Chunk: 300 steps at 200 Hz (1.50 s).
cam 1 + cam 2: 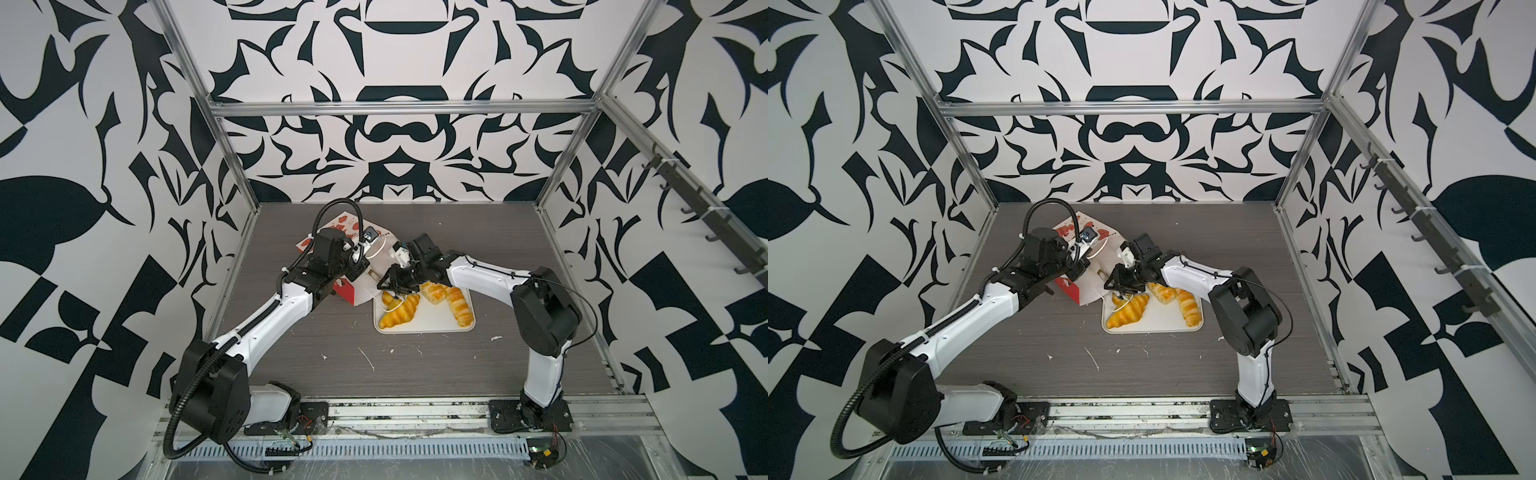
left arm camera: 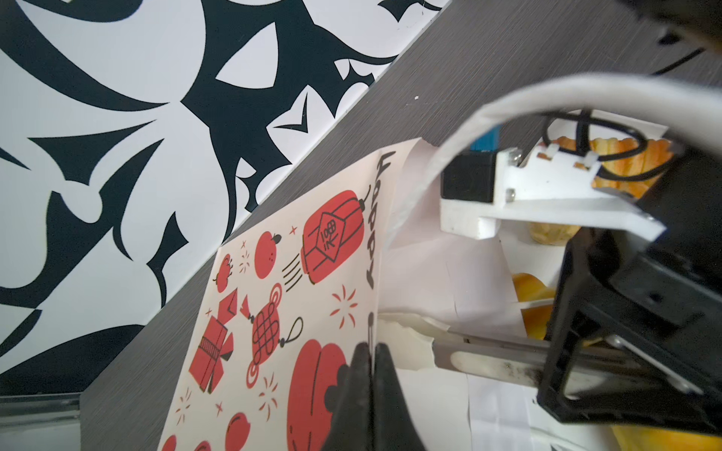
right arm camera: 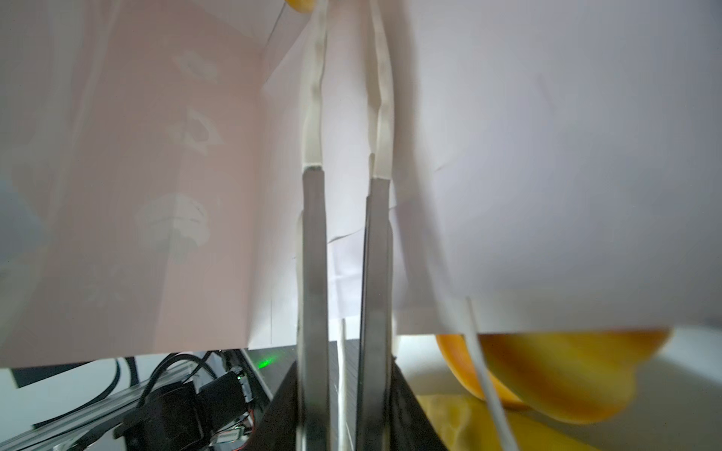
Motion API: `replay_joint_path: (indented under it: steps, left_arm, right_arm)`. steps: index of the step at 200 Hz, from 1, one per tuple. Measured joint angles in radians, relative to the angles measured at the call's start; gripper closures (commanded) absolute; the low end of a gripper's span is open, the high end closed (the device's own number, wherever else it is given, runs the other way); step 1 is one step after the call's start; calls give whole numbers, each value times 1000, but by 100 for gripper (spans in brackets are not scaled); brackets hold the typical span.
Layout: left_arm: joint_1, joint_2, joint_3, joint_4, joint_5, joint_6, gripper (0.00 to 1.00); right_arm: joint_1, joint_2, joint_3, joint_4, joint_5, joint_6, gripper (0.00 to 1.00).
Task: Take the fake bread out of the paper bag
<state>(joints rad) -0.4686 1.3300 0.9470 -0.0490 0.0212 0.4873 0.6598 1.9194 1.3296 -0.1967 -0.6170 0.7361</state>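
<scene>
**Bag.** The tall paper bag (image 1: pixel 362 293) (image 1: pixel 1088 287) is white with red cartoon prints and a red base. It lies tipped over on the dark grey wood-grain tabletop (image 1: pixel 415 365). In both top views its open mouth overlaps the far left corner of the white rectangular tray (image 1: pixel 424 331) (image 1: pixel 1154 331).

**Left gripper** (image 2: pixel 370 359). Its black fingers are pressed together on the printed wall of the paper bag at the rim, pinching the paper.

**Right gripper** (image 3: pixel 347 47). Its long metal fingers with white tips reach into the bag's white interior. They stand narrowly apart with nothing clamped between them. A white string handle (image 3: pixel 486 371) hangs just beside them.

**Bread.** Three glossy golden-yellow toy pastries lie in plain view on the tray:
- a croissant (image 1: pixel 400 312) (image 1: pixel 1128 313) at the near left
- a shorter scored piece (image 1: pixel 434 292) (image 1: pixel 1162 292) at the far edge
- a long ridged loaf (image 1: pixel 460 309) (image 1: pixel 1187 309) along the right side

A fourth golden piece (image 1: pixel 387 297) shows partly under the right gripper, at the bag's mouth. Whether it rests on the tray or inside the bag cannot be told.

In the right wrist view a sliver of yellow (image 3: pixel 299 4) lies beyond the fingertips. It is too little to identify.
</scene>
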Motion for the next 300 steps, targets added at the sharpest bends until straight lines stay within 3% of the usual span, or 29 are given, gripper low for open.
replay_joint_path:
  steps: [85,247,300]
  left_arm:
    - [-7,0,-7,5,24,3,100]
    - [-12,27,-8,6,25,3,100]
    - [-15,28,-8,6,26,3,100]
  right_arm:
    - [-52,53,106,23,-143,97,61]
    - [-56,174,222,42,-138,131,60]
    - [-53,164,223,15,-91,77,59]
